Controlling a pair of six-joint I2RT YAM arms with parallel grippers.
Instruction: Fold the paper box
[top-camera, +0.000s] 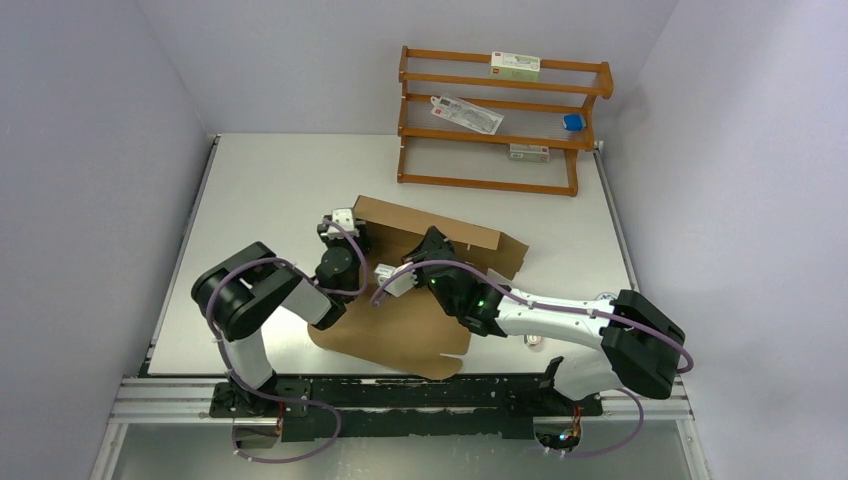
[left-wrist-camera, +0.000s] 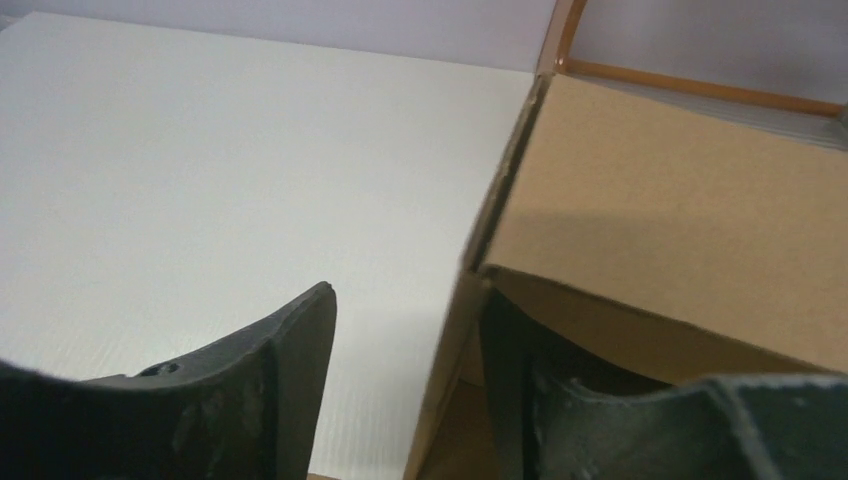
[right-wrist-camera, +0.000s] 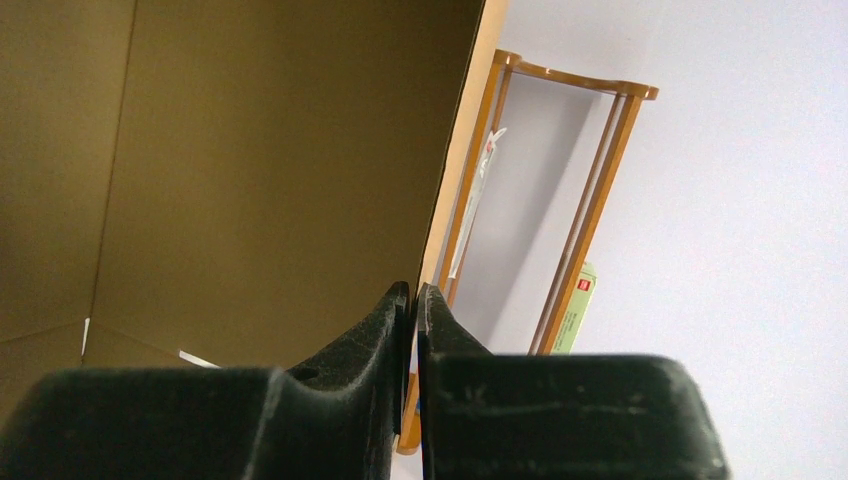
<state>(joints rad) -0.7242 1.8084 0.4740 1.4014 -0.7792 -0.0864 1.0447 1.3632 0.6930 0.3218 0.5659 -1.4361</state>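
Right end effector (right-wrist-camera: 414, 293) pinches paper box (right-wrist-camera: 250, 150), unseen overhead

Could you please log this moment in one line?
left gripper: open, astride box | right gripper: shut on box | box: partly folded

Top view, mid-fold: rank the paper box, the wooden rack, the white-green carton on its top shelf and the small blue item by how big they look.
1 and 2, unranked: paper box and wooden rack. They spread about alike, the box is partly hidden, and the rack stands farther back.
3. white-green carton
4. blue item
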